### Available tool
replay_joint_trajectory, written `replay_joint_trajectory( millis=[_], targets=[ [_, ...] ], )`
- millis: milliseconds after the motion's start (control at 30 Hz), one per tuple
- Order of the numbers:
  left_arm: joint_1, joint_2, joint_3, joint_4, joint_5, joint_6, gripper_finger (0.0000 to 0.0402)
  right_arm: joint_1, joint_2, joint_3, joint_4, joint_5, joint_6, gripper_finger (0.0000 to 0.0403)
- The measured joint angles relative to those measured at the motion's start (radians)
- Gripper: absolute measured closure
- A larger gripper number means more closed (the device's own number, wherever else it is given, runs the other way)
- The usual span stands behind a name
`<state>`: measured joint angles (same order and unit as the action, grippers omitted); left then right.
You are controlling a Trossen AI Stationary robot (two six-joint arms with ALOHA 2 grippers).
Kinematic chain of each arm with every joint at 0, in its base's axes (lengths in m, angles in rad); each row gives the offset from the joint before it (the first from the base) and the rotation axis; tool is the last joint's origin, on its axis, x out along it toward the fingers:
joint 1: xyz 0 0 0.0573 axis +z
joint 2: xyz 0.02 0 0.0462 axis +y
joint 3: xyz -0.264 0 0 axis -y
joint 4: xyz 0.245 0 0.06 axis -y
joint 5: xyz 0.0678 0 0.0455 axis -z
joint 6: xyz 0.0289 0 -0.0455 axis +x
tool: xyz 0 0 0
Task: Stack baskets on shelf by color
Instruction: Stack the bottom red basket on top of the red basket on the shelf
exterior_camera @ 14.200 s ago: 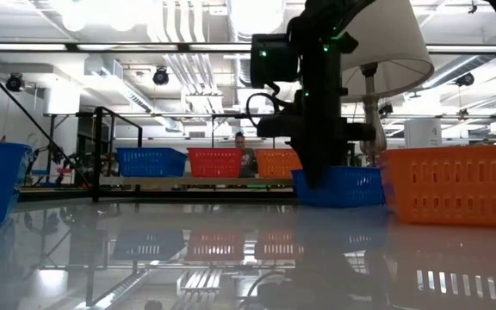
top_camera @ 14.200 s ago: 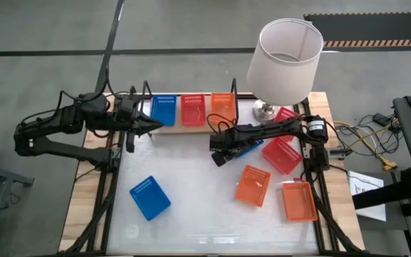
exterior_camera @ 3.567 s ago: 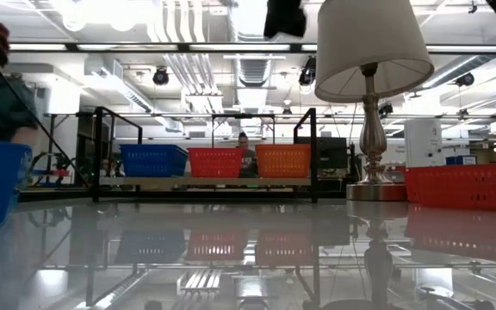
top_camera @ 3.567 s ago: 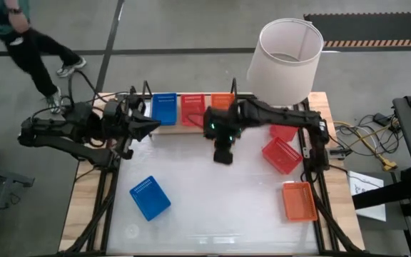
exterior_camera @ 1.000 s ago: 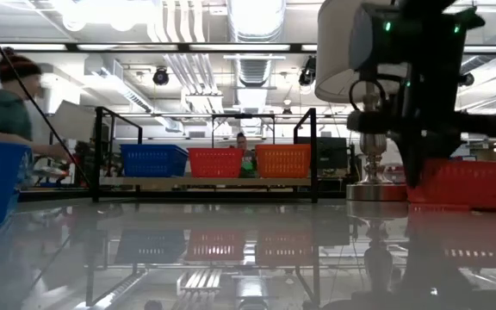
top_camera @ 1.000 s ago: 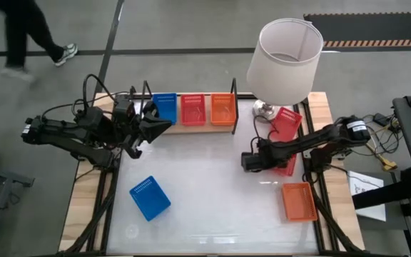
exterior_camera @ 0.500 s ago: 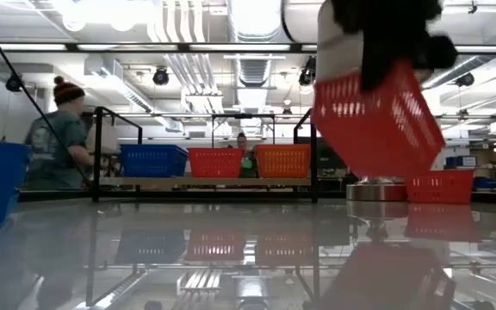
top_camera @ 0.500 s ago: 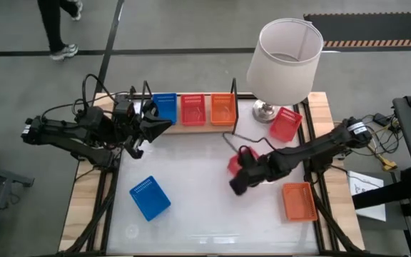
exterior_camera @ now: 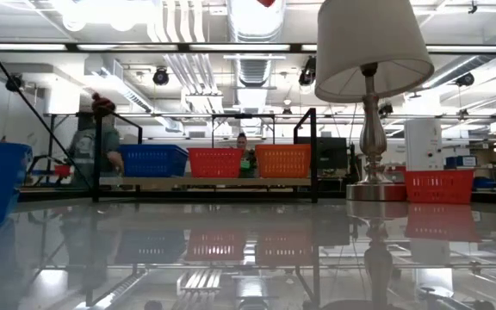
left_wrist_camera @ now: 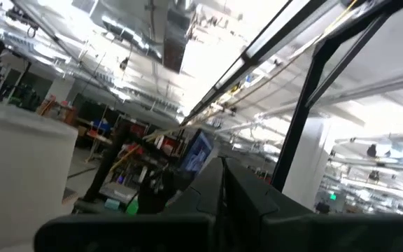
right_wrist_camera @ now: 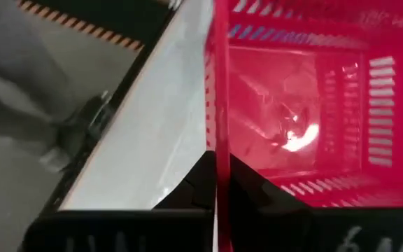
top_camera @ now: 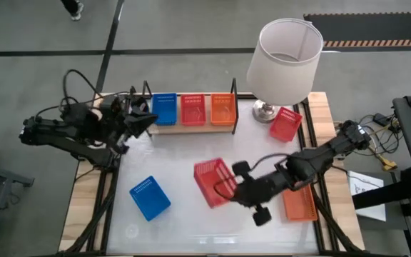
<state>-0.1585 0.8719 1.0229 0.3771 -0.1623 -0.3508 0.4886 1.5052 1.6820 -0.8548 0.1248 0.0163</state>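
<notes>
A red basket (top_camera: 211, 183) hangs tilted over the middle of the tabletop, its rim pinched in the right claw (top_camera: 232, 187). On the shelf (top_camera: 191, 127) sit blue (top_camera: 164, 108), red (top_camera: 193, 109) and orange (top_camera: 222, 108) baskets side by side. Another blue basket (top_camera: 150, 198) lies front-left, a red one (top_camera: 285, 123) by the far right edge, an orange one (top_camera: 300, 202) front-right.

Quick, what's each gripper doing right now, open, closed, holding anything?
Right gripper: closed on the wall of a red basket, above mid-table.
Left gripper: by the shelf's left end; closed, holding nothing.
</notes>
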Motion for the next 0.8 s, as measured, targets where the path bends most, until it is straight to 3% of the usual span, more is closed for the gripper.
replay_joint_trajectory(
  millis=[133,267,633,800],
  targets=[
    [0.000,-0.049,0.000,0.000,0.000,0.009,0.0402,-0.062,0.040,0.111,-0.005,0.014,-0.135,0.0395],
    [0.000,-0.084,0.000,0.000,0.000,0.047,0.0402,-0.168,0.115,0.242,-0.025,0.000,-0.162,0.0394],
    [0.000,-0.138,-0.002,-0.005,0.034,0.082,0.0402,-0.476,0.460,0.656,-0.292,0.006,-0.279,0.0394],
    [0.000,-0.152,-0.003,-0.006,0.037,0.097,0.0402,-0.588,0.543,0.654,-0.297,-0.005,-0.307,0.0394]
  ],
)
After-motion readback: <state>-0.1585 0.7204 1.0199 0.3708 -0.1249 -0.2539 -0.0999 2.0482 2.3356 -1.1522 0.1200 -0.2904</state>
